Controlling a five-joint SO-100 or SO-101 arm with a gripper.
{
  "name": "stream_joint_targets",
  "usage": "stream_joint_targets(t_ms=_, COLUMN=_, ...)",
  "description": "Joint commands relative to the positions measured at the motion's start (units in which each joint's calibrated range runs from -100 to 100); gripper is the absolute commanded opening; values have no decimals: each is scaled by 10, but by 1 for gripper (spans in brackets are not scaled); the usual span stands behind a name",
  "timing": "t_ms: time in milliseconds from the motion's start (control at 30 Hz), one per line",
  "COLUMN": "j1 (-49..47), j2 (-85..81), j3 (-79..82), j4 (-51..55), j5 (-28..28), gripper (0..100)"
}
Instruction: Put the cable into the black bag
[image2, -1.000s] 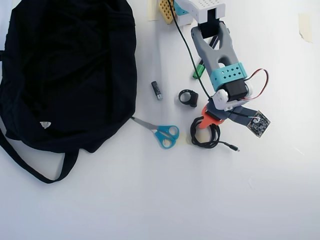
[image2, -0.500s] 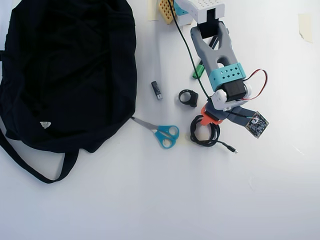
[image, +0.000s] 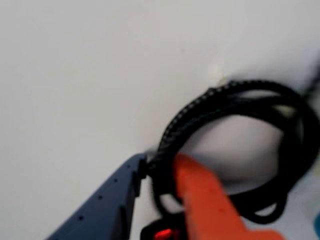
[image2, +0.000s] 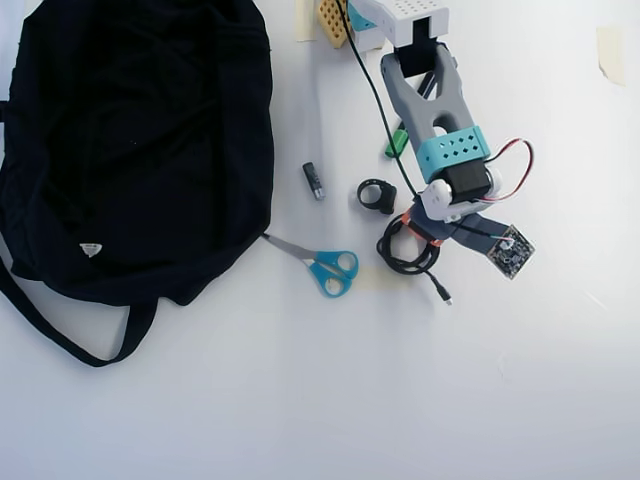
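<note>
The black coiled cable fills the right half of the wrist view, with several strands of its loop caught between the blue fixed jaw and the orange moving jaw. My gripper is shut on those strands. In the overhead view the gripper sits over the top of the cable coil, right of centre on the white table. The cable's plug end trails off to the lower right. The black bag lies open at the upper left, well left of the gripper. I cannot tell whether the coil is off the table.
Blue-handled scissors lie between the bag and the cable. A small black stick and a black ring-shaped piece lie above them. A green object lies beside the arm. The arm's base is at the top.
</note>
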Motion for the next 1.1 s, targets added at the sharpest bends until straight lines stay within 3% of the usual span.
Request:
stream_joint_targets(t_ms=0, j1=3, j2=-20, j3=-23, j4=-2, j5=-3, gripper=2)
stream_joint_targets(t_ms=667, j1=9, j2=-20, j3=-276, j4=23, j5=-16, gripper=2)
stream_joint_targets(t_ms=867, j1=23, j2=-21, j3=-356, j4=65, j5=-133, gripper=2)
stream_joint_targets(t_ms=1067, j1=52, j2=-21, j3=-378, j4=65, j5=-150, gripper=2)
